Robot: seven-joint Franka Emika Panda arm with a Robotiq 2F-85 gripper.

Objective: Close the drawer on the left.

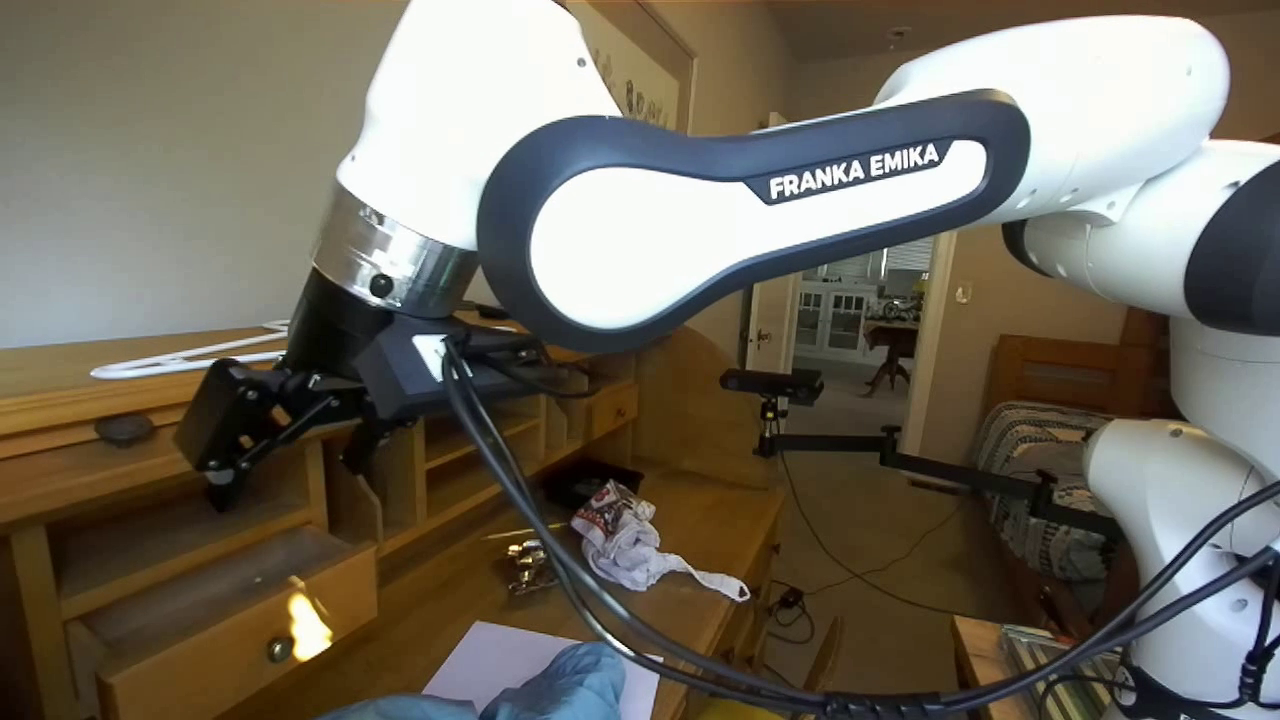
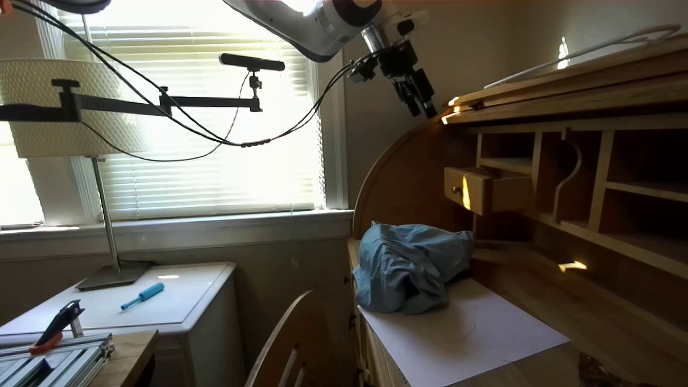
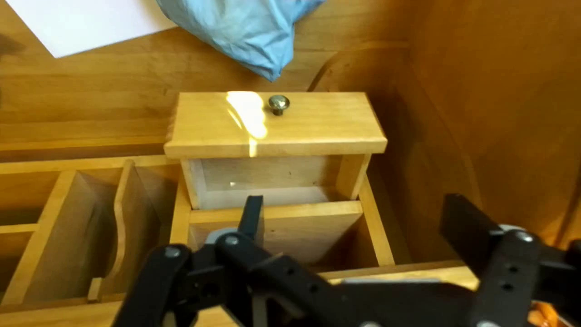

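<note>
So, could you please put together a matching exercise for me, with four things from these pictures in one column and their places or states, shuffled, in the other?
Things
1. drawer in the wrist view
2. Robotiq gripper
3. sheet of paper
4. table lamp

Places and states
A. standing on the white cabinet
B. in the air, jaws apart
C. pulled out, its inside showing
D. lying on the desk, partly covered by a crumpled blue bundle

Right pairs: 1-C; 2-B; 3-D; 4-A
</note>
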